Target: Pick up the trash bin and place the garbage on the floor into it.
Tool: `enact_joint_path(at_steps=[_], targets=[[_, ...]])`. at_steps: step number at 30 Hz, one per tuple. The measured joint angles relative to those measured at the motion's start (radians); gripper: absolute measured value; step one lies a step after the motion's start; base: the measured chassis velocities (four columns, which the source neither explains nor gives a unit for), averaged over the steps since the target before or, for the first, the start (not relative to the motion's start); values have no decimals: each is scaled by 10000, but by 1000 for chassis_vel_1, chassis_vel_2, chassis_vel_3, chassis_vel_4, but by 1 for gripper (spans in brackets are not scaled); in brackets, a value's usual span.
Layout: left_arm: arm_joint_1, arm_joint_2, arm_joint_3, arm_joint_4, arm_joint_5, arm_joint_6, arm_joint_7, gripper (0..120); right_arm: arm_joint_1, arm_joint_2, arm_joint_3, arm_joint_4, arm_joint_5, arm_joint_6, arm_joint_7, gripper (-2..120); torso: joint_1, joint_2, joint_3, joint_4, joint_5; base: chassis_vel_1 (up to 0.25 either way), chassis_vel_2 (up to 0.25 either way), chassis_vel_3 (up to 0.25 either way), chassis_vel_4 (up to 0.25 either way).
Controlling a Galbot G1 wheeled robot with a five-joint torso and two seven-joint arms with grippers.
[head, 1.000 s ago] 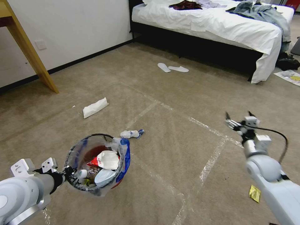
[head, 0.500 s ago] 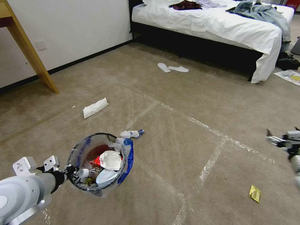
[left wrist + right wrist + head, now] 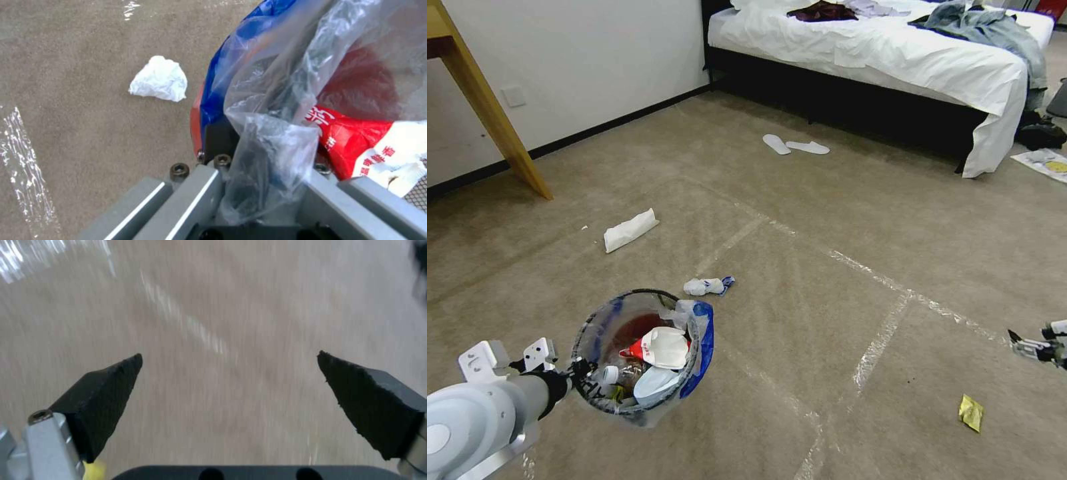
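The trash bin (image 3: 690, 347), red with a dark rim and a clear blue-edged bag, hangs just above the carpet at lower left. My left gripper (image 3: 582, 375) is shut on its near rim; the left wrist view shows the rim and bag (image 3: 267, 110) clamped between the fingers (image 3: 195, 190). Inside lie a red-and-white wrapper (image 3: 356, 140) and bottles. Garbage on the floor: a crumpled tissue (image 3: 706, 287) beside the bin, a white paper bag (image 3: 630, 230) and a yellow scrap (image 3: 970, 412). My right gripper (image 3: 1027, 347) is open, low at the right edge, above and right of the scrap.
A bed (image 3: 894, 53) with clothes fills the back right, with white slippers (image 3: 796, 145) before it. A wooden table leg (image 3: 494, 113) stands at the left wall. Tape lines (image 3: 880, 340) cross the carpet. A magazine (image 3: 1044, 163) lies at far right.
My right arm has swung out to the right and down, so just its gripper stays at the picture's edge. The bin in my left gripper has sunk slightly and shifted right.
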Motion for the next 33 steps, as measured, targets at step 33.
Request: enact_joint_path(at_steps=[33], targets=[[331, -165, 16, 189, 516, -32, 65, 0, 4642, 1815, -3104, -2629, 5867, -3274, 3763, 100, 0, 0, 1, -3, -3, 0, 0, 0, 0]])
